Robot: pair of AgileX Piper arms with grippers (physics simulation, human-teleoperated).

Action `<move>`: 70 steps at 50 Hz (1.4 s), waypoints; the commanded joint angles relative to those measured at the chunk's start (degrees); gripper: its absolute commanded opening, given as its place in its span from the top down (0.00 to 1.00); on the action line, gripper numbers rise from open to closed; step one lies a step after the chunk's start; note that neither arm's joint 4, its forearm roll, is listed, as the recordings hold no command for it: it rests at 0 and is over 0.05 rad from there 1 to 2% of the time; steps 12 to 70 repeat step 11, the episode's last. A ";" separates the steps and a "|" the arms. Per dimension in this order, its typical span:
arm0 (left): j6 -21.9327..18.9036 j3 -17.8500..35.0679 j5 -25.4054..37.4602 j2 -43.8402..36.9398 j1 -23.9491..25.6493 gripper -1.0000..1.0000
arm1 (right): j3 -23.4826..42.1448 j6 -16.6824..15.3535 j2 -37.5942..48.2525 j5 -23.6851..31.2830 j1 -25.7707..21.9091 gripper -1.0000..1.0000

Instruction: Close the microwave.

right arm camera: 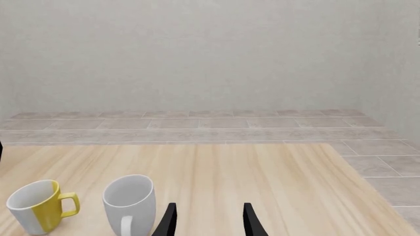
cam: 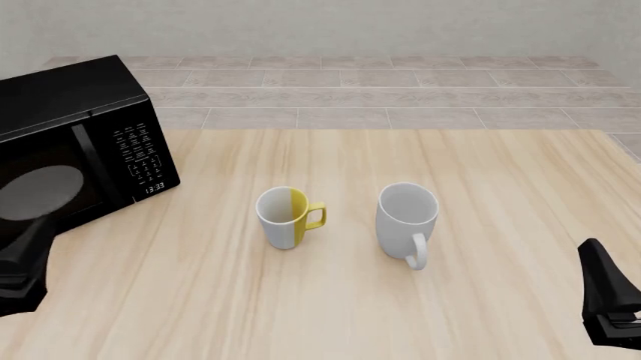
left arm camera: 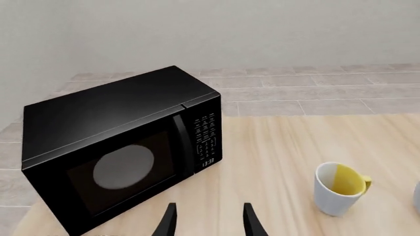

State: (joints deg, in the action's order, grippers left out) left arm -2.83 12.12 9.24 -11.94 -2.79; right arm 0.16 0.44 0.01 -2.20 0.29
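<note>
The microwave (cam: 75, 142) is a large glossy black box at the table's far left. It also shows in the left wrist view (left arm camera: 118, 142). Its dark glass door (left arm camera: 121, 169) lies flush with the front, and the grey round plate (left arm camera: 123, 167) shows through the glass. The white keypad and clock (left arm camera: 206, 140) are beside the door. My left gripper (left arm camera: 208, 223) is open and empty, a short way in front of the door and not touching it. My right gripper (right arm camera: 208, 222) is open and empty, over the table's right side, far from the microwave.
A yellow-and-white mug (cam: 285, 217) and a white mug (cam: 407, 217) stand upright mid-table; both also show in the right wrist view. The left arm (cam: 22, 262) and right arm (cam: 611, 300) sit low near the table's front corners. Tiled floor lies beyond the table's far edge.
</note>
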 commanded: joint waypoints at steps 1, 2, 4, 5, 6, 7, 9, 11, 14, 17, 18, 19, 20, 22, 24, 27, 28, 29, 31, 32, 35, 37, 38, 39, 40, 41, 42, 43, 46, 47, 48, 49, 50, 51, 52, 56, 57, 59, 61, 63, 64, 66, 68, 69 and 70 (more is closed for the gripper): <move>-0.37 1.75 11.77 11.93 2.82 0.00 | 0.00 -0.12 0.00 0.03 0.08 0.00; -0.55 2.33 11.96 11.93 2.74 0.00 | 0.00 -0.12 0.00 0.07 0.11 0.00; -1.06 3.23 12.26 11.93 2.93 0.00 | -0.02 -0.18 0.00 0.09 0.09 0.00; -1.02 3.64 12.54 11.93 3.27 0.00 | -0.01 -0.28 0.00 0.11 0.06 0.00; -1.27 3.62 12.37 11.93 3.49 0.00 | -0.02 -0.37 0.00 0.10 0.03 0.00; -1.20 3.87 12.61 11.92 3.75 0.00 | -0.04 -0.45 0.00 0.10 0.03 0.00; -0.04 5.04 13.22 11.93 3.76 0.00 | 0.01 -0.46 0.00 0.09 0.05 0.00; -0.26 5.58 13.53 11.93 3.69 0.00 | 0.09 -0.43 0.00 0.02 0.00 0.00; -0.26 5.58 13.53 11.93 3.69 0.00 | 0.09 -0.43 0.00 0.02 0.00 0.00; -0.26 5.58 13.53 11.93 3.69 0.00 | 0.09 -0.43 0.00 0.02 0.00 0.00; -0.26 5.58 13.53 11.93 3.69 0.00 | 0.09 -0.43 0.00 0.02 0.00 0.00; -0.26 5.58 13.53 11.93 3.69 0.00 | 0.09 -0.43 0.00 0.02 0.00 0.00; -0.26 5.58 13.53 11.93 3.69 0.00 | 0.09 -0.43 0.00 0.02 0.00 0.00; -0.26 5.58 13.53 11.93 3.69 0.00 | 0.09 -0.43 0.00 0.02 0.00 0.00; -0.26 5.58 13.53 11.93 3.69 0.00 | 0.09 -0.43 0.00 0.02 0.00 0.00; -0.26 5.58 13.53 11.93 3.69 0.00 | 0.09 -0.43 0.00 0.02 0.00 0.00; -0.26 5.58 13.53 11.93 3.69 0.00 | 0.09 -0.43 0.00 0.02 0.00 0.00; -0.26 5.58 13.53 11.93 3.69 0.00 | 0.09 -0.43 0.00 0.02 0.00 0.00; -0.26 5.58 13.53 11.93 3.69 0.00 | 0.09 -0.43 0.00 0.02 0.00 0.00; -0.26 5.58 13.53 11.93 3.69 0.00 | 0.09 -0.43 0.00 0.02 0.00 0.00; -0.26 5.58 13.53 11.93 3.69 0.00 | 0.09 -0.43 0.00 0.02 0.00 0.00; -0.26 5.58 13.53 11.93 3.69 0.00 | 0.09 -0.43 0.00 0.02 0.00 0.00; -0.26 5.58 13.53 11.93 3.69 0.00 | 0.09 -0.43 0.00 0.02 0.00 0.00; -0.26 5.58 13.53 11.93 3.69 0.00 | 0.09 -0.43 0.00 0.02 0.00 0.00; -0.26 5.58 13.53 11.93 3.69 0.00 | 0.09 -0.43 0.00 0.02 0.00 0.00; -0.26 5.58 13.53 11.93 3.69 0.00 | 0.09 -0.43 0.00 0.02 0.00 0.00; -0.26 5.58 13.53 11.93 3.69 0.00 | 0.09 -0.43 0.00 0.02 0.00 0.00; -0.26 5.58 13.53 11.93 3.69 0.00 | 0.09 -0.43 0.00 0.02 0.00 0.00; -0.26 5.58 13.53 11.93 3.69 0.00 | 0.09 -0.43 0.00 0.02 0.00 0.00; -0.26 5.58 13.53 11.93 3.69 0.00 | 0.09 -0.43 0.00 0.02 0.00 0.00; -0.26 5.58 13.53 11.93 3.69 0.00 | 0.09 -0.43 0.00 0.02 0.00 0.00; -0.26 5.58 13.53 11.93 3.69 0.00 | 0.09 -0.43 0.00 0.02 0.00 0.00; -0.26 5.58 13.53 11.93 3.69 0.00 | 0.09 -0.43 0.00 0.02 0.00 0.00; -0.26 5.58 13.53 11.93 3.69 0.00 | 0.09 -0.43 0.00 0.02 0.00 0.00; -0.26 5.58 13.53 11.93 3.69 0.00 | 0.09 -0.43 0.00 0.02 0.00 0.00; -0.26 5.58 13.53 11.93 3.69 0.00 | 0.09 -0.43 0.00 0.02 0.00 0.00; -0.26 5.58 13.53 11.93 3.69 0.00 | 0.09 -0.43 0.00 0.02 0.00 0.00; -0.26 5.58 13.53 11.93 3.69 0.00 | 0.09 -0.43 0.00 0.02 0.00 0.00; -0.26 5.58 13.53 11.93 3.69 0.00 | 0.09 -0.43 0.00 0.02 0.00 0.00; -0.26 5.58 13.53 11.93 3.69 0.00 | 0.09 -0.43 0.00 0.02 0.00 0.00; -0.26 5.58 13.53 11.93 3.69 0.00 | 0.09 -0.43 0.00 0.02 0.00 0.00; -0.26 5.58 13.53 11.93 3.69 0.00 | 0.09 -0.43 0.00 0.02 0.00 0.00; -0.26 5.58 13.53 11.93 3.69 0.00 | 0.09 -0.43 0.00 0.02 0.00 0.00; -0.26 5.58 13.53 11.93 3.69 0.00 | 0.09 -0.43 0.00 0.02 0.00 0.00; -0.26 5.58 13.53 11.93 3.69 0.00 | 0.09 -0.43 0.00 0.02 0.00 0.00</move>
